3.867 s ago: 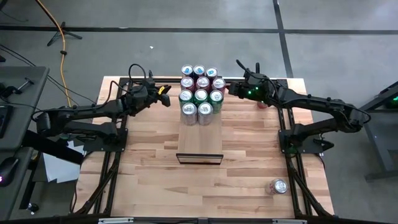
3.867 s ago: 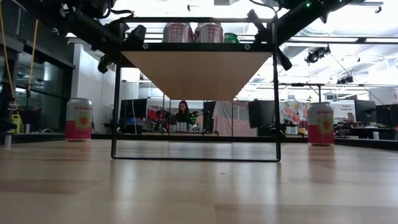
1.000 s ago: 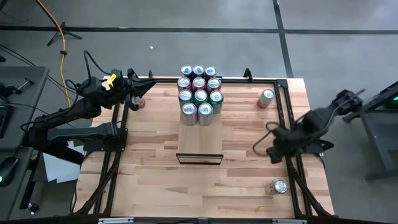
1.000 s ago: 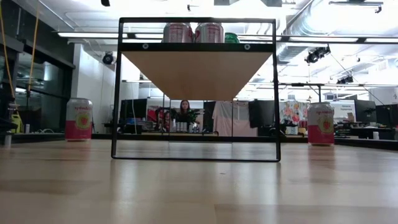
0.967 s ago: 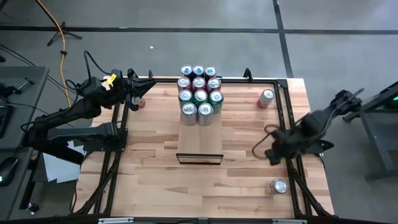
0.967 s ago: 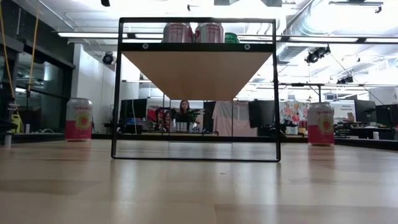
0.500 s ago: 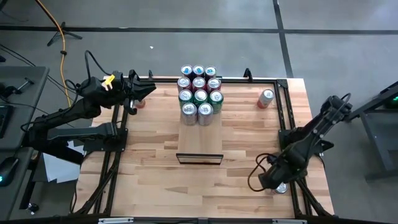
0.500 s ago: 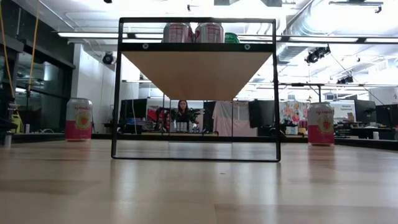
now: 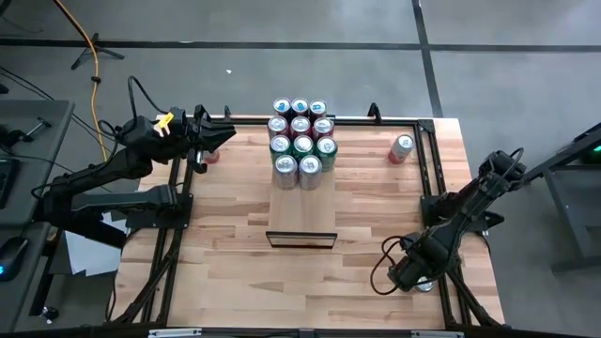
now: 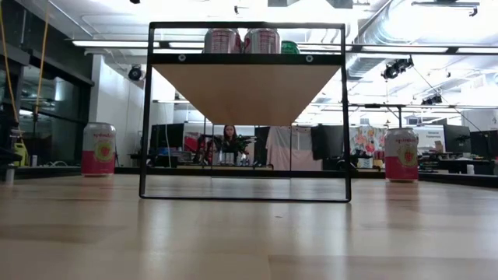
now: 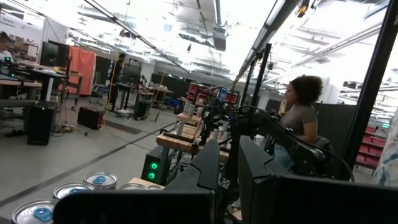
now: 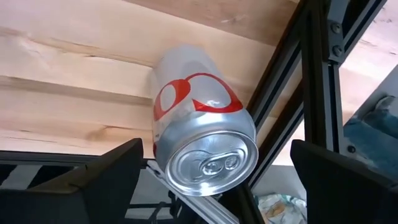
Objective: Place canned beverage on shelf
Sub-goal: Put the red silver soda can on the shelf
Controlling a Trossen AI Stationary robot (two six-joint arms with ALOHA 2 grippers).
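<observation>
The right gripper (image 9: 406,275) hangs low over the table's (image 9: 235,272) near right corner, fingers spread wide. A can (image 12: 202,146) stands upright just before them, between the two fingers, untouched. The shelf (image 9: 302,202), already carrying cans, is well away. The left gripper (image 9: 218,138) waits pressed together at the far left.
</observation>
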